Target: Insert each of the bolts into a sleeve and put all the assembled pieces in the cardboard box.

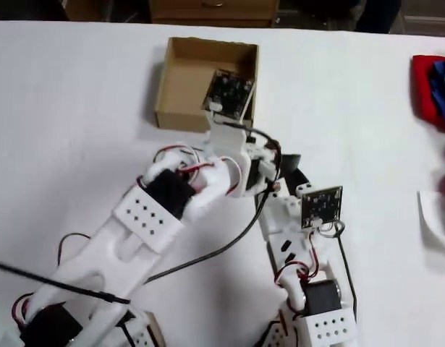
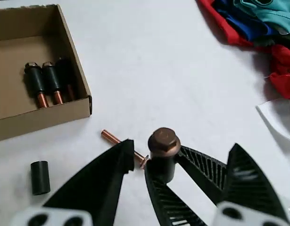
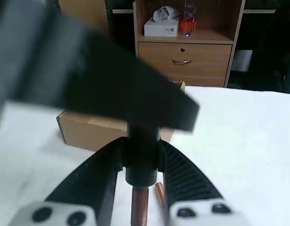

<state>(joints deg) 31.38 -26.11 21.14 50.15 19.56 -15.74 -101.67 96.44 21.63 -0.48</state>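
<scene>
A: Where's the bolt [image 2: 163, 140]?
B: In the sleeve [image 2: 162, 170], which the right gripper [image 3: 141, 162] clamps.
A: And the left gripper [image 2: 182, 148]?
B: Spread wide, straddling that sleeve; a second bolt [image 2: 117, 140] lies beside one jaw.

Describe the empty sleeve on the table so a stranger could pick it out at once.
Find the cardboard box on the white table. Outside its wall, a short black sleeve sits alone, near a loose copper bolt. Unlike the sleeves inside the box, it is empty, nothing through it.
</scene>
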